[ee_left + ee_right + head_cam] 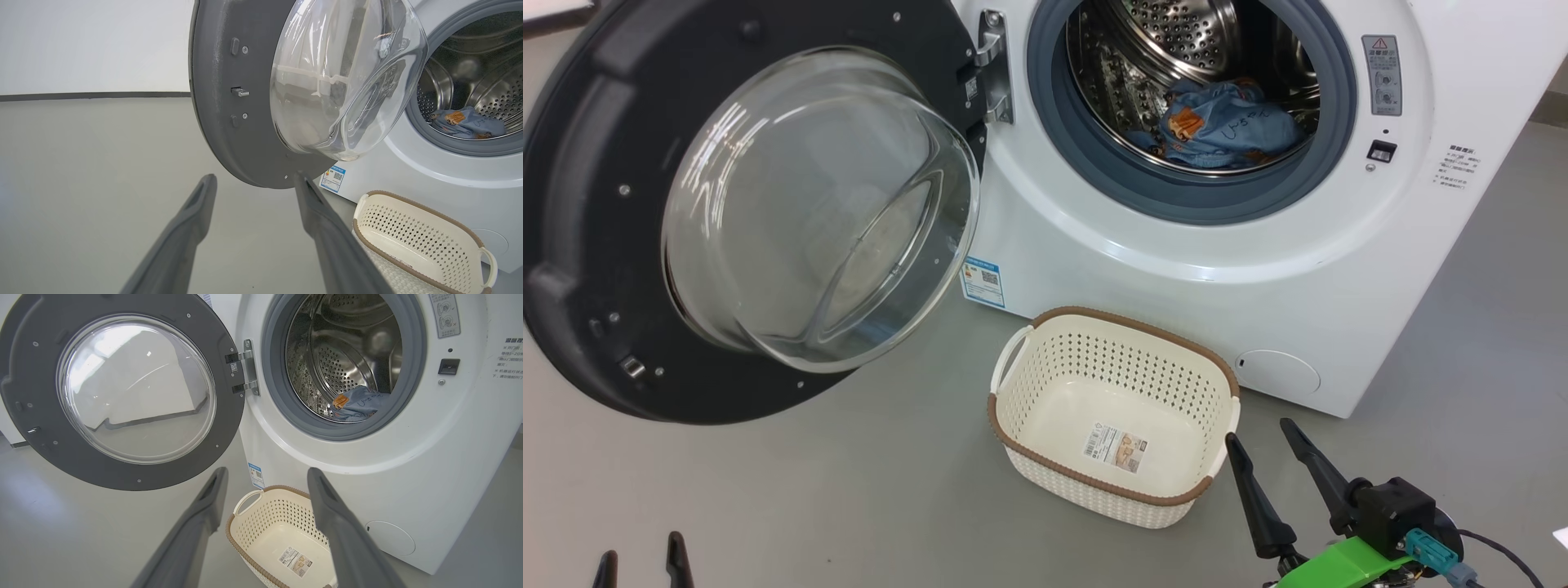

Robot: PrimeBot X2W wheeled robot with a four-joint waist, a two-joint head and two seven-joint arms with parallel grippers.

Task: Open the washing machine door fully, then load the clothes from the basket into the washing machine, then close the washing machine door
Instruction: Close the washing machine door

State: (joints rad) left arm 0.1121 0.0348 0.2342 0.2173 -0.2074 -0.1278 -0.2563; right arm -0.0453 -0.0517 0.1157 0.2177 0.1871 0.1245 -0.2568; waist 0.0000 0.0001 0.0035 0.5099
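A: Status, biggest item first. Washing machine (1258, 269)?
B: White front-loader on the grey floor (768, 490). The port is uncovered, with the grey gasket (1217, 194) and the steel drum (1176, 41) exposed.

A: Door (768, 212)?
B: Swung wide on its hinge, off to the left in the head view, with the inner face and bulging glass turned toward the camera. Judgement: step one, opening fully, is done.

A: Basket (1127, 367)?
B: On the floor just in front of the machine, below the port. It holds nothing but the barcode sticker (1115, 451) on its bottom.

A: So the clothes (1225, 122)?
B: A light-blue bundle with orange prints, lying at the bottom of the drum, behind the gasket line as far as I can tell. Judgement: loading is complete.

A: Claws?
B: The right claw (1259, 434) sits low, just beside the basket's near right corner, fingers spread, grasping nothing. The left claw (641, 547) is at the lower left edge. Its wrist view shows the fingers parted and bare, aimed toward the door's lower rim and apart from it.

A: What's left?
B: Closing the door, nothing else. Judgement: the left claw looks better placed to push it. The door has its whole arc to travel before the latch meets the machine. Risk to note: any cloth creeping over the gasket would foul the seal.
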